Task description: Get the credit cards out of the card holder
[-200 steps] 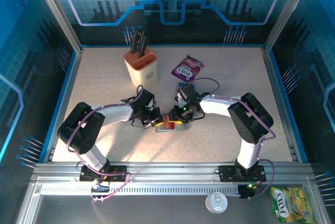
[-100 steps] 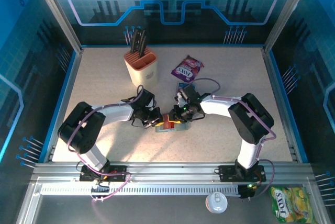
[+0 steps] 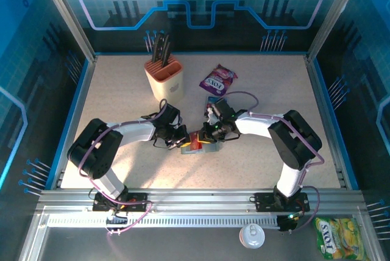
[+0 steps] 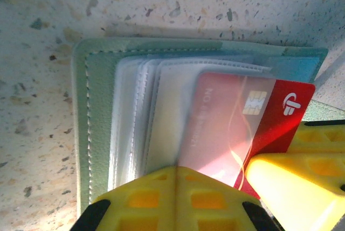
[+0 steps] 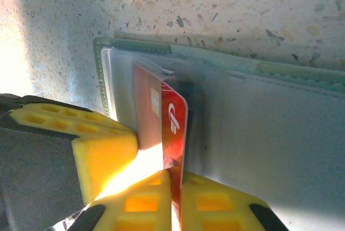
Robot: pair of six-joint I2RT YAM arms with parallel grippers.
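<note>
**Red card pinched at the holder, both arms folded in on it**

Here's the card holder [image 3: 206,149], lying open and flat on the table [image 3: 116,96], on the arm-base side of the knife block [image 3: 164,79] and a little to the right of it. Its long axis runs across the table, side to side in the overhead view.

In the left wrist view the red credit card [image 4: 272,113] pokes out of the plastic sleeves [image 4: 156,112]. Its long axis lies across the holder's, logo side clear of the pocket and pointing away from the stitched edge.

In the right wrist view the card [image 5: 173,126] is tipped up, seen almost edge-on above the holder's panel [image 5: 269,150].

The right gripper [image 5: 173,205] has its jaws clamped on that free side, yellow pads on either face. The left gripper [image 4: 173,198] has its jaws pressed together, tips planted on the sleeves' near edge.

From above, both arms are elbows-out, forearms swung inward. The left gripper [image 3: 184,144] and right gripper [image 3: 205,140] come nose to nose over the holder, well clear of the knife block on its near side
</note>
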